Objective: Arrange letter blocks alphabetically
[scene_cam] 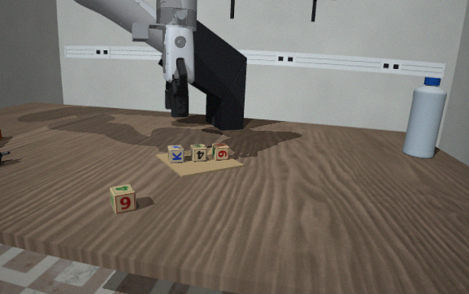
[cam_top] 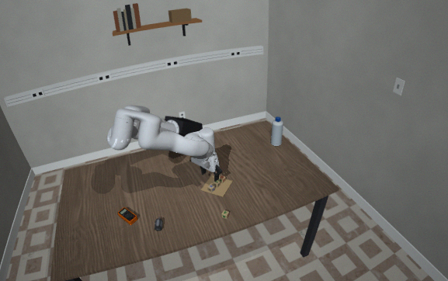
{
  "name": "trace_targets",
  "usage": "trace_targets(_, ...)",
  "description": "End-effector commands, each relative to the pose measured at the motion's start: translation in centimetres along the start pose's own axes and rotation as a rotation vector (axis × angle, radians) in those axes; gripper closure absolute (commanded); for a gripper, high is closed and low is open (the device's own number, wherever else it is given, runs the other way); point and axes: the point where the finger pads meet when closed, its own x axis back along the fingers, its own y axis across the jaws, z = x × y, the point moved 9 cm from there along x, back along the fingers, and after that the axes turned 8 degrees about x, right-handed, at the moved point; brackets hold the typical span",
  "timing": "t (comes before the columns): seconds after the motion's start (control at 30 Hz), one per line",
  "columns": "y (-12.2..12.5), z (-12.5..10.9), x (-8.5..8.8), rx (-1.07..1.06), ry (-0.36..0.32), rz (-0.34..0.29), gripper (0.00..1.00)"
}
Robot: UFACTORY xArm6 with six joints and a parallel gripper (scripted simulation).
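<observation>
Three wooden blocks stand close together in a row on the tan mat (scene_cam: 199,163) (cam_top: 217,189). In the exterior view the left block (scene_cam: 175,153) shows a blue K on its near side, the middle block (scene_cam: 198,152) a black 4, the right block (scene_cam: 220,151) a red 9 or 6. Their top faces are too small to read. A fourth block (scene_cam: 123,198) (cam_top: 225,213) with a red 9 on its side and a green mark on top sits off the mat, nearer the table's front. My gripper (scene_cam: 178,114) (cam_top: 217,175) hangs open and empty above the row, clear of the blocks.
A white bottle with a blue cap (scene_cam: 424,118) (cam_top: 276,132) stands at the far right of the table. An orange device (cam_top: 127,216) and a small dark object (cam_top: 159,223) lie at the left front. The robot's black base (scene_cam: 221,81) stands behind the mat.
</observation>
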Motion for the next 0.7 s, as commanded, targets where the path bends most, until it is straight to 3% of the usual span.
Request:
trace_targets(0.0,-0.1,0.0,0.1,-0.001,-0.001,0.002,0.00)
trace_targets(0.33,-0.1,0.0,0.2,-0.001,-0.001,0.002,0.00)
trace_targets(0.53,-0.1,0.0,1.1,-0.001,-0.001,0.003,0.00)
trace_targets(0.67,-0.1,0.0,2.7,-0.001,-0.001,0.003,0.00)
